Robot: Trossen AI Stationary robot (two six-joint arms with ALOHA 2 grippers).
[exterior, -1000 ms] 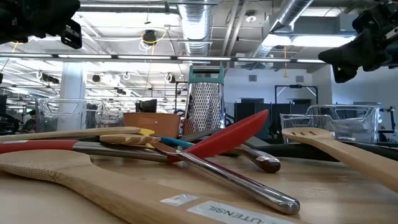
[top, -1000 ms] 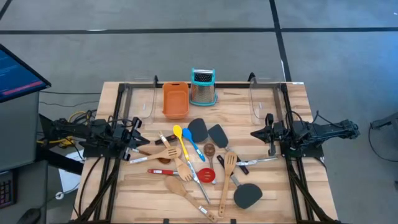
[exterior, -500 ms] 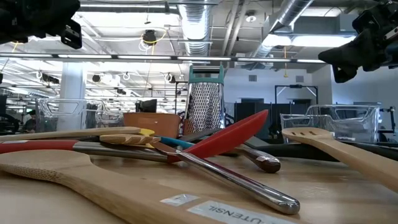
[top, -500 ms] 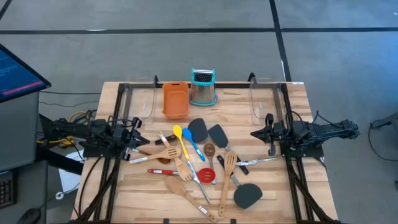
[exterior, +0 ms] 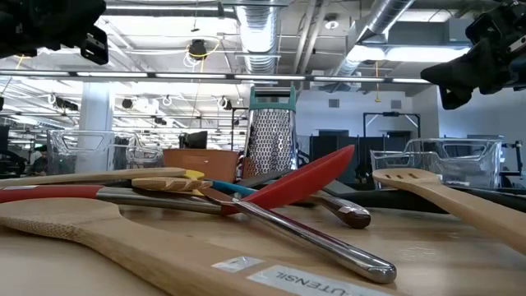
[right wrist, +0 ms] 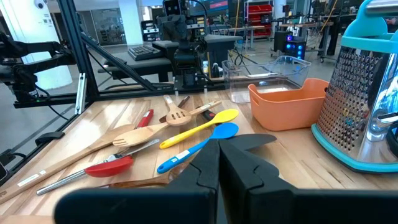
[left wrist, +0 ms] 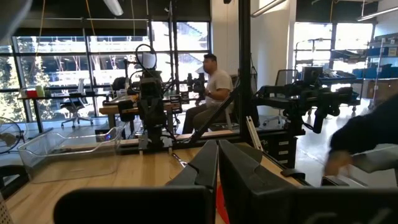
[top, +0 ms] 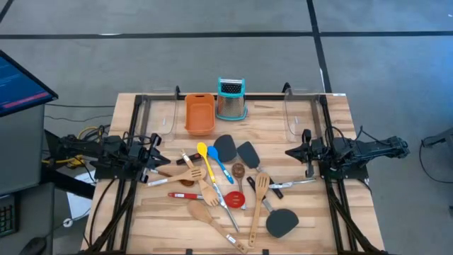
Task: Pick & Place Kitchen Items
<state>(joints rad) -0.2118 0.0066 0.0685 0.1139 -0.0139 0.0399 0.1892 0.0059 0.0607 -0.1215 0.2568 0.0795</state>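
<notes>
Utensils (top: 225, 190) unmoved on table (top: 311, 219); both tools parked as before.

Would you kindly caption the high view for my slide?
Both shut grippers, left and right, wait beside scattered utensils on the table.

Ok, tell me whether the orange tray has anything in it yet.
Empty. The orange tray shows only its bare floor from above; the utensils all lie on the table.

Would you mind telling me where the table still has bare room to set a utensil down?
Bare wood lies along the near left edge, below the red-handled spoon, and on the right between the black turner and the right hand. The strip right of the grater is also free. The middle, around the yellow spoon and blue spoon, is crowded.
</notes>
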